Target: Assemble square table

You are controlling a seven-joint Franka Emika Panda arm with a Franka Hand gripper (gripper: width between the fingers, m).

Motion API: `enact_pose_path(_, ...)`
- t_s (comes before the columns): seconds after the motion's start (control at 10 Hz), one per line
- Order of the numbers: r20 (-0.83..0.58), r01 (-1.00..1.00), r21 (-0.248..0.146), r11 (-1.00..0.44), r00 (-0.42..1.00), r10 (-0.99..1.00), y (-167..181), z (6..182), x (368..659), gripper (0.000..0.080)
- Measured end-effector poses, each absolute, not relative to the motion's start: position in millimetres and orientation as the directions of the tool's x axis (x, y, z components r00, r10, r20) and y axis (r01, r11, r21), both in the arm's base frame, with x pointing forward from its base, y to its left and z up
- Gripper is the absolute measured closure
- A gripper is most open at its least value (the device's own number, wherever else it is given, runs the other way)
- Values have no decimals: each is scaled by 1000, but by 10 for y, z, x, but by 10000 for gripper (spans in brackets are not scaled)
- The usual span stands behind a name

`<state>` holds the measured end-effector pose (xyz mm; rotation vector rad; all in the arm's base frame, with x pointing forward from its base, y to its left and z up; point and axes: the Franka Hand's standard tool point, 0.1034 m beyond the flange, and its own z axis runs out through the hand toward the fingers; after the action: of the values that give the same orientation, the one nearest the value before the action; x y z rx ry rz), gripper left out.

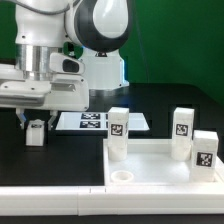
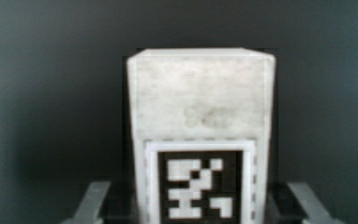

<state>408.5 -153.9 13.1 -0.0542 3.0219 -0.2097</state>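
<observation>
The gripper (image 1: 36,131) clasps a chunky, matte-white, block-shaped leg (image 2: 197,100) — its black-and-white tag (image 2: 195,184) facing the wrist.

Marker board (image 1: 100,121) flat on black table (image 1: 60,165); green backdrop (image 1: 170,40) behind.

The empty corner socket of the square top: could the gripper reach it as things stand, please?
Probably yes. The socket lies open from above at the near corner of the top, and the nearest upright leg stands apart behind it. The gripper straddles a loose leg at the exterior view's left.
</observation>
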Motion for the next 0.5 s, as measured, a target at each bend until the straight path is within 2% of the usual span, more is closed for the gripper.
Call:
enact_pose_path(0.1, -101, -96, -146, 985, -989, -111, -1554, 131, 4091, 514)
enact_pose_path(0.3, -93, -111, -150, 982, -988, -126, -1576, 116, 4067, 514)
enact_pose_path(0.4, -86, -128, -153, 980, -986, -142, -1582, 102, 4053, 316)
enact_pose_path(0.5, -82, -184, -157, 970, -977, -198, -1577, 121, 4062, 206)
